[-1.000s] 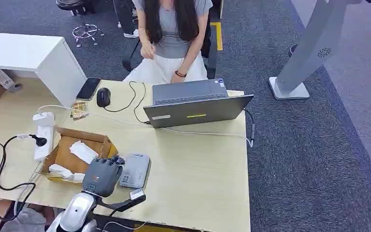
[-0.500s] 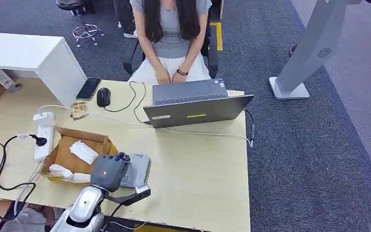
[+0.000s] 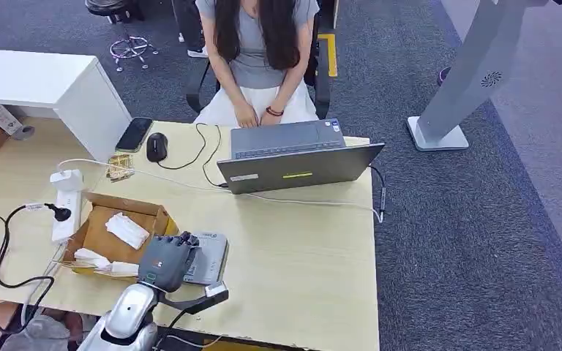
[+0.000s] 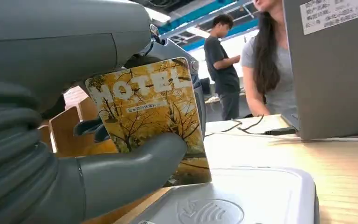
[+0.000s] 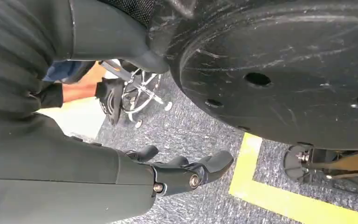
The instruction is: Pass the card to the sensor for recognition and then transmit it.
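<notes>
My left hand (image 3: 165,262) hangs over the near left part of the table (image 3: 300,270), at the left edge of the grey card sensor (image 3: 211,256). In the left wrist view this hand (image 4: 121,168) pinches a yellow hotel card (image 4: 149,107) with autumn trees printed on it. The card stands upright, its lower edge just above or at the white top of the sensor (image 4: 247,196); I cannot tell if they touch. My right hand (image 5: 186,175) hangs beside the body above the carpet, fingers loosely extended and holding nothing.
An open cardboard box (image 3: 99,234) with white packets stands left of the sensor. Behind it lie a power strip (image 3: 66,205), cables, a mouse (image 3: 156,146) and a phone (image 3: 133,134). A person (image 3: 260,58) sits at an open laptop (image 3: 296,157) on the far side.
My left hand has shifted a little right and forward with the card, onto the sensor's edge. The person has brought both hands down to the laptop.
</notes>
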